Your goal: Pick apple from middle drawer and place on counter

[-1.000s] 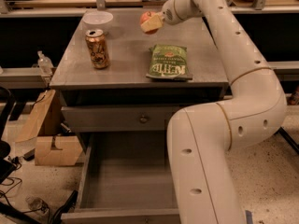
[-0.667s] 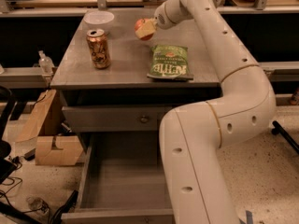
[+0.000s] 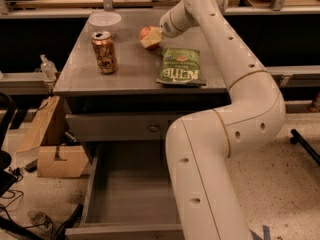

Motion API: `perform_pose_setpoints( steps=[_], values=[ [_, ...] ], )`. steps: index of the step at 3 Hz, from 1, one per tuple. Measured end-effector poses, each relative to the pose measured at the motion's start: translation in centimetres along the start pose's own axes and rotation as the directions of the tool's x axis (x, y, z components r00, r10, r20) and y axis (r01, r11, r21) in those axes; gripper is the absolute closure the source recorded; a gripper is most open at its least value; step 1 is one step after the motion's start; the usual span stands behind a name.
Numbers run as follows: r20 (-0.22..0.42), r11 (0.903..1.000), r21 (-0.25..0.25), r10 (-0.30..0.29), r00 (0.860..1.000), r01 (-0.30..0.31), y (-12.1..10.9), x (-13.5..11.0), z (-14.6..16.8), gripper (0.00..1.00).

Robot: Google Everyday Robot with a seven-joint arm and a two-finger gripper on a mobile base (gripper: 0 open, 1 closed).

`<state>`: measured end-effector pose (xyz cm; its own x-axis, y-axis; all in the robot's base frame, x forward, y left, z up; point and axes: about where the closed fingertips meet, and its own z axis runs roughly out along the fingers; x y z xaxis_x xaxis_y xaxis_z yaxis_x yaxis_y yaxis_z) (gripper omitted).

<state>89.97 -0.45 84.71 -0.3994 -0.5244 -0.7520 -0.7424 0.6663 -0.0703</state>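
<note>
Toward the left of the frame, nothing bears on the job: a cardboard box (image 3: 55, 159) on the floor beside the cabinet. At lower centre the middle drawer (image 3: 127, 189) stands pulled out, its grey bottom bare.

On the upper-left part of the counter (image 3: 130, 71) a drink can (image 3: 104, 52) stands upright, with a white bowl (image 3: 104, 21) behind it at the back edge. To their right, in the upper middle of the frame, the gripper (image 3: 149, 38) is opening its pale fingers around the apple, low over the back part of the counter. I cannot tell whether the apple touches the surface yet.

That is my first worry. If I am letting go while it hangs above the top, a round apple will likely bounce and roll, either left into the bowl or the can, or back off the rear edge. A tilted release would do the same.

Just right of the apple and nearer the front lies a green chip bag (image 3: 180, 66). Setting the apple partly on its edge would leave it unstable. Farther right, the arm (image 3: 220, 149) crosses the counter's right side, so a careless pull-back could drag the bag.
</note>
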Motion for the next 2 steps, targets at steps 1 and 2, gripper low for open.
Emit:
perform_pose_setpoints(
  steps=[1, 2],
  values=[
    [-0.003, 1.0000, -0.004, 0.001, 1.000, -0.001, 0.14, 0.12, 0.35, 0.51],
    [-0.004, 1.0000, -0.005, 0.001, 1.000, -0.001, 0.19, 0.17, 0.49, 0.20]
  ],
)
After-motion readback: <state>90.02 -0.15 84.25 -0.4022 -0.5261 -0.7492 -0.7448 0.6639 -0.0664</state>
